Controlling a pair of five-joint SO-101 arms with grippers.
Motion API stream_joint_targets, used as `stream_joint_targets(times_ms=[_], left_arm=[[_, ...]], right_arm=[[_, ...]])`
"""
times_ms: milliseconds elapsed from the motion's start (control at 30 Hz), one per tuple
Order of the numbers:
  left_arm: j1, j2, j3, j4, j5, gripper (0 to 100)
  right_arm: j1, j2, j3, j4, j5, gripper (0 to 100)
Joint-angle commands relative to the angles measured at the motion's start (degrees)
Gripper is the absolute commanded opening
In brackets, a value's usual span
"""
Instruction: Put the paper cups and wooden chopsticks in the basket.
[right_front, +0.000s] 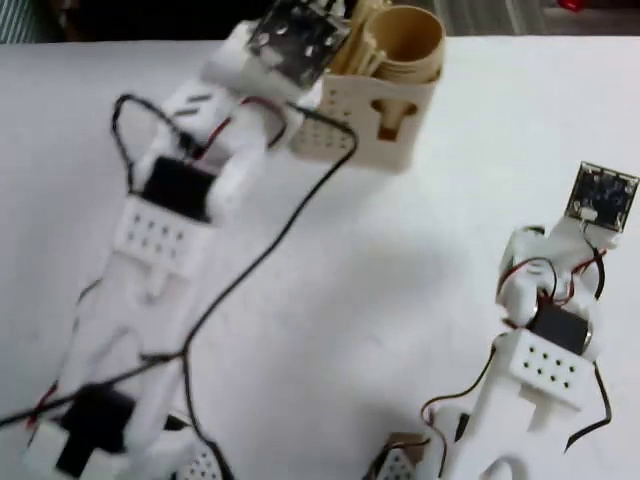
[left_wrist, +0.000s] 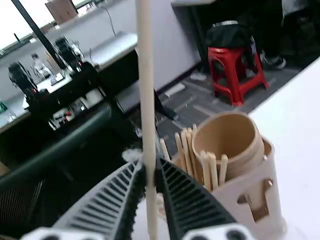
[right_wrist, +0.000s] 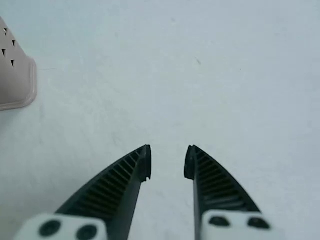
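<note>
My left gripper (left_wrist: 150, 172) is shut on a single wooden chopstick (left_wrist: 145, 85), which stands upright between its fingers beside the basket. The beige basket (left_wrist: 252, 200) holds a brown paper cup (left_wrist: 230, 137) and several chopsticks (left_wrist: 192, 150). From above, the basket (right_front: 375, 120) sits at the table's far edge with the cup (right_front: 408, 42) inside, and the left arm's wrist (right_front: 295, 40) hovers at its left rim. My right gripper (right_wrist: 167, 162) is open over bare table, nothing between its fingers; that arm (right_front: 560, 300) stays at the right side.
White tabletop (right_front: 400, 260) spreads between the arms. A black cable (right_front: 270, 240) trails across it from the left arm. A corner of the basket (right_wrist: 15, 75) shows in the right wrist view. A red stool (left_wrist: 237, 67) stands off the table.
</note>
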Motion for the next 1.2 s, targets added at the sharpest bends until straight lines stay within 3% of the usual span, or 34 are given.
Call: stream_joint_targets(times_ms=[0,167,433,600,833,1000,1167], left_arm=[[0.8,8.6,-12.8,-7.6,2.6,2],[0.7,18.9,-29.8,-7.6,8.9,2],[1.6,33.2,-47.7,-7.6,9.7,2],[2.0,39.2,-49.1,-3.4,9.9,2],[0.6,44.5,-49.3,5.0,21.7,4],[0.0,44.5,-49.6,15.4,22.6,15],[-0.9,44.5,-51.0,18.6,22.3,17]], right_arm=[[0.2,-1.4,-0.3,-1.1,-0.1,12.6],[0.2,-1.4,-0.3,-1.1,-0.1,12.6],[0.2,-1.4,-0.3,-1.1,0.0,12.6],[0.2,-1.4,-0.2,-1.9,0.0,12.6],[0.2,-1.4,-0.2,-1.9,0.2,12.6],[0.2,-1.4,-0.2,-1.9,0.2,12.6],[0.2,-1.4,-0.2,-1.9,0.3,12.6]])
